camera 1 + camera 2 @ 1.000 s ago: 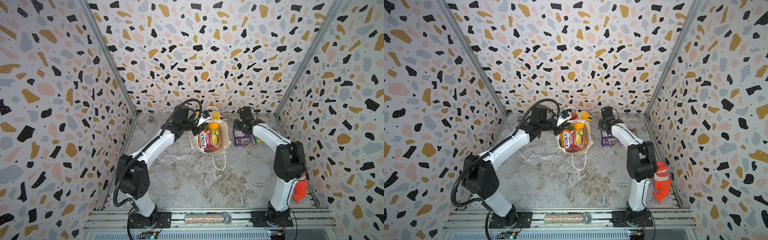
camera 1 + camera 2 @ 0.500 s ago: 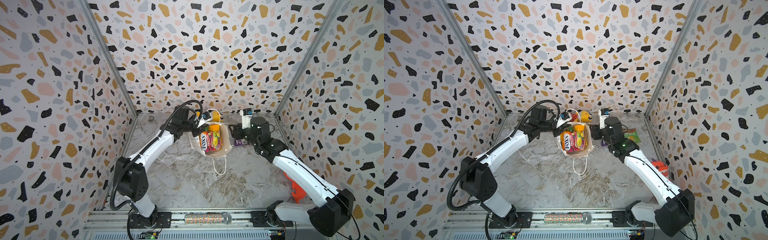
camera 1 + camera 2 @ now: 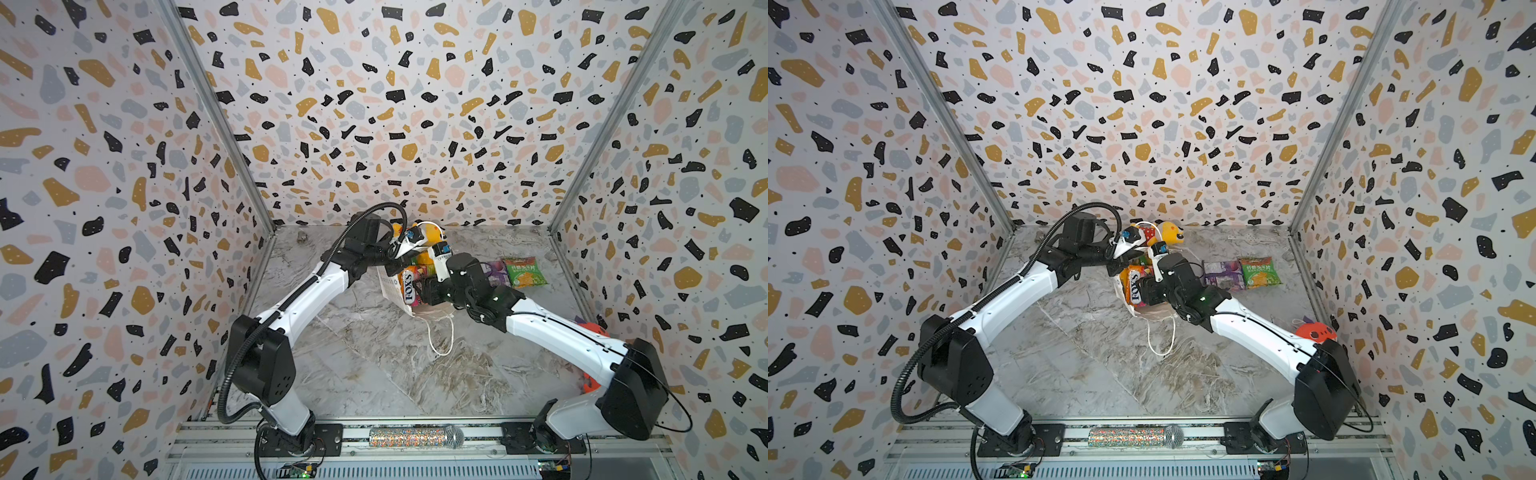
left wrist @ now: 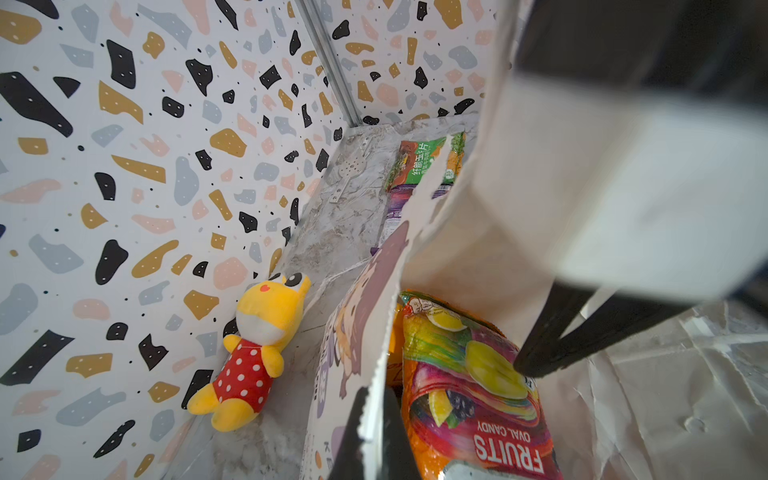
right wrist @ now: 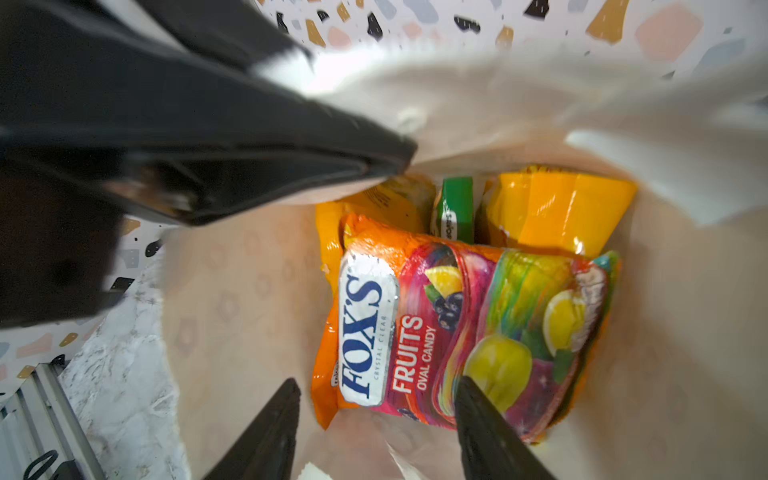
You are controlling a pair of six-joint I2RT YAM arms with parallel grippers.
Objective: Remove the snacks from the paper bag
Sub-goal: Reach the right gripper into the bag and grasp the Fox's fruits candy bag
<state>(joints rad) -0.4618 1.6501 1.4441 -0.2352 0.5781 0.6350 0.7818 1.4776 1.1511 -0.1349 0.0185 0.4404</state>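
Black-fingered right gripper point(image 5: 378, 384) is spread wide over the FOX'S packet point(image 5: 457, 328), which sits down inside the paper bag point(image 5: 232, 299). Your left gripper point(image 4: 374, 432) is pinched on the bag's rim. Bite too shallow and that glossy film could slip, or you'll catch the paper wall and tear it.

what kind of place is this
Probably a staged robot test booth, not a real room: patterned wall panels box in a marble-print tabletop, a left arm and right arm stand on a metal rail, and a paper bag serves as prop.
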